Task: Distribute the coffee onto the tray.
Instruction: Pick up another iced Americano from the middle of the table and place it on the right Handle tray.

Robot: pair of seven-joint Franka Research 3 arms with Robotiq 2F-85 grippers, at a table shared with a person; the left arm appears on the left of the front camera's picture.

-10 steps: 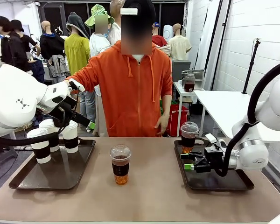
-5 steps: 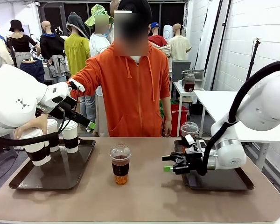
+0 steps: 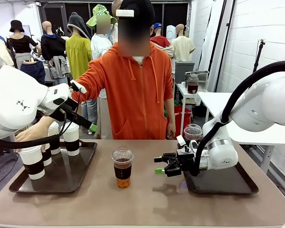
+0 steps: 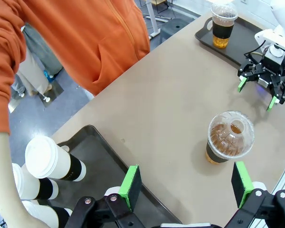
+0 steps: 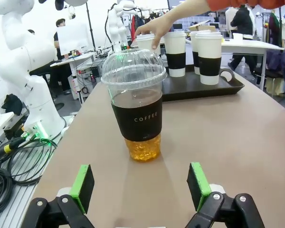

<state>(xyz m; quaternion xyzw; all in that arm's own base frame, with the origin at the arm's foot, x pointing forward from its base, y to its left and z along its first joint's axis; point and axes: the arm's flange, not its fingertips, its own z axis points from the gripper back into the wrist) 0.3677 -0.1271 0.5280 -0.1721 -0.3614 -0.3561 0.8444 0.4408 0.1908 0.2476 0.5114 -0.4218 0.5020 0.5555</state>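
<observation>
A clear dome-lidded cup of brown coffee (image 3: 122, 167) stands on the table between the two trays. My right gripper (image 3: 160, 167) is open just to its right, level with it and not touching; in the right wrist view the cup (image 5: 137, 109) stands ahead of the green pads (image 5: 83, 186). Another clear cup (image 3: 193, 133) stands on the right tray (image 3: 223, 184), partly behind my arm. Several white paper cups (image 3: 71, 138) stand on the left tray (image 3: 61, 178). A person's hand (image 3: 31, 135) holds one (image 3: 31, 162) by its lid. My left gripper (image 3: 88, 125) hangs open above that tray.
The person in an orange hoodie (image 3: 133, 90) stands at the far edge, one arm reaching over the left tray. The left wrist view shows bare tabletop (image 4: 171, 109) between the left tray (image 4: 97, 152) and the centre cup (image 4: 229, 138). Cables (image 5: 14, 161) lie off the table's side.
My right gripper has moved left off the right tray towards the centre cup. The person's hand has carried a white cup to the left tray's front left. The left arm has stayed still.
</observation>
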